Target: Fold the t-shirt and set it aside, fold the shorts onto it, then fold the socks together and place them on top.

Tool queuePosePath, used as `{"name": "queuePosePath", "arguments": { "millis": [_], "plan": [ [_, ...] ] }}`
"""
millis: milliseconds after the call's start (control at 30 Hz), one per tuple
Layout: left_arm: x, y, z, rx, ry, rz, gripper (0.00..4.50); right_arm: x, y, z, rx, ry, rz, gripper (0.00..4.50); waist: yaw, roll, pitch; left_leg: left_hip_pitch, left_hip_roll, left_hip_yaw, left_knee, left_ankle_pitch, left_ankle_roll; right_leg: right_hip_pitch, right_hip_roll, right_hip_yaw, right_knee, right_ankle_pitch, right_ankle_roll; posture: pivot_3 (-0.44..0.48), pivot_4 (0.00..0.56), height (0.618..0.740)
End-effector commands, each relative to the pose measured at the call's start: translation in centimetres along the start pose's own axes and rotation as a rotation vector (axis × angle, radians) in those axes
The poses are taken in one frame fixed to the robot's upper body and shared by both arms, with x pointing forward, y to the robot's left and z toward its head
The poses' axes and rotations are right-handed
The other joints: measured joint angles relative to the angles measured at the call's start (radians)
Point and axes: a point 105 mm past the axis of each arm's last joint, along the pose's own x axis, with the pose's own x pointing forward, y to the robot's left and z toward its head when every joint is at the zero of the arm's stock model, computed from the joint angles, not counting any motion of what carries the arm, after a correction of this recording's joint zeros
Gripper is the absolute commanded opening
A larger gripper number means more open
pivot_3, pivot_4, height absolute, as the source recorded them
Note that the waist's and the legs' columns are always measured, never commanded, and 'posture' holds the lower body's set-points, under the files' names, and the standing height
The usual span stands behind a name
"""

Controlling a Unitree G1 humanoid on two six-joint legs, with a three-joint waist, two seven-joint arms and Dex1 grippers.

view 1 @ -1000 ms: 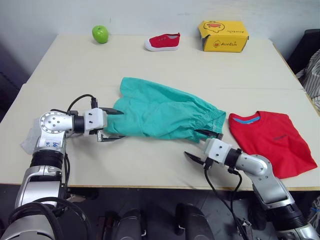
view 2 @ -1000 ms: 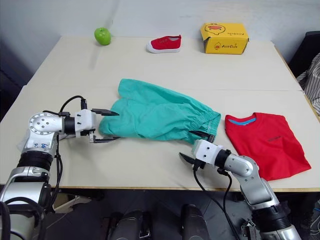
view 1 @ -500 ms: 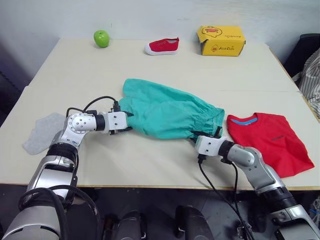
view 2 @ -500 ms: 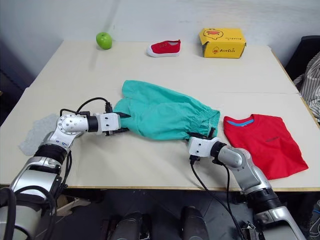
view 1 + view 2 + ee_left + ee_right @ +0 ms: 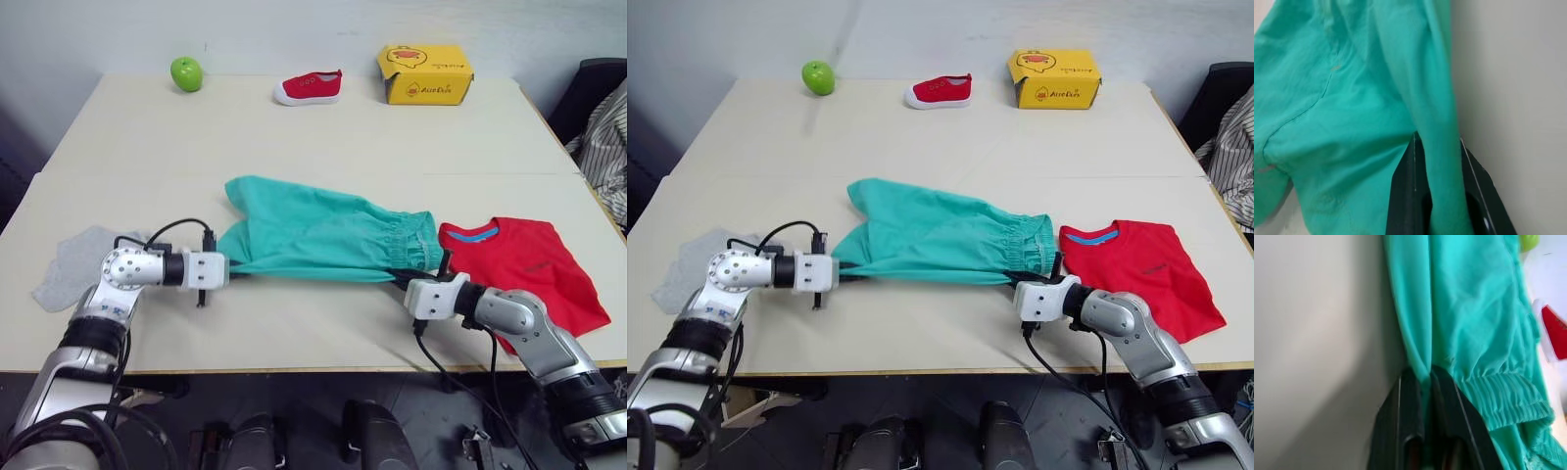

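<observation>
Shorts mid-table, near edge stretched between both grippers; left gripper fingers pinching left end, right gripper fingers pinching waistband end. T-shirt folded flat just right of shorts; socks at left table edge. Apple, red shoe, yellow box along far side.
</observation>
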Motion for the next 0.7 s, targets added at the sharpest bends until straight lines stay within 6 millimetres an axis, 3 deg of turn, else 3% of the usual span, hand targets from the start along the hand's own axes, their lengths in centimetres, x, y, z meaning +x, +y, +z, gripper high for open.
{"name": "queuePosePath", "arguments": {
  "millis": [33,233,400,533,633,700],
  "plan": [
    [-2.7,-0.7,1.1,-0.061,0.017,0.082,0.04,-1.9,-0.2,-0.7,-0.01,-0.009,0.007,0.0,-0.003,0.0,0.0,0.0,0.002,0.0,0.0,0.0,0.0,0.0,0.0,0.0,0.0,0.0,0.0,0.0,0.15,0.74],
    [-3.7,-5.3,3.0,-0.172,0.064,0.121,0.04,-3.3,2.1,0.3,0.004,-0.078,0.061,0.0,0.007,0.0,0.0,0.0,0.003,0.0,-0.001,0.0,0.0,0.0,0.0,0.001,-0.002,0.0,0.0,0.0,0.15,0.74],
    [-5.3,-8.1,3.3,-0.265,0.154,0.168,0.04,-4.4,3.7,0.5,0.031,-0.064,0.078,0.0,0.013,0.0,0.0,0.002,0.004,-0.001,0.0,0.0,0.0,0.001,0.0,0.001,-0.006,0.0,0.0,0.0,0.15,0.74],
    [-5.8,-9.1,3.5,-0.311,0.183,0.187,0.04,-4.1,4.2,0.3,0.056,-0.049,0.069,0.0,0.013,0.0,0.0,0.002,0.004,-0.001,0.0,-0.001,-0.001,0.001,0.0,0.0,-0.006,0.0,-0.001,0.0,0.15,0.74],
    [-5.9,-8.9,3.9,-0.341,0.154,0.224,0.73,-3.9,4.0,0.7,0.127,-0.089,0.059,0.0,0.013,0.0,0.0,0.003,0.005,-0.001,0.0,-0.001,-0.001,0.001,0.0,0.0,-0.006,-0.001,-0.002,0.0,0.15,0.74],
    [-6.2,-9.2,4.0,-0.356,0.162,0.213,1.36,-3.9,4.2,1.0,0.159,-0.114,0.08,0.6,0.013,0.0,0.0,0.003,0.005,-0.001,-0.001,-0.001,-0.001,0.001,0.0,0.0,-0.006,-0.001,-0.002,0.0,0.15,0.74]
  ]
}}
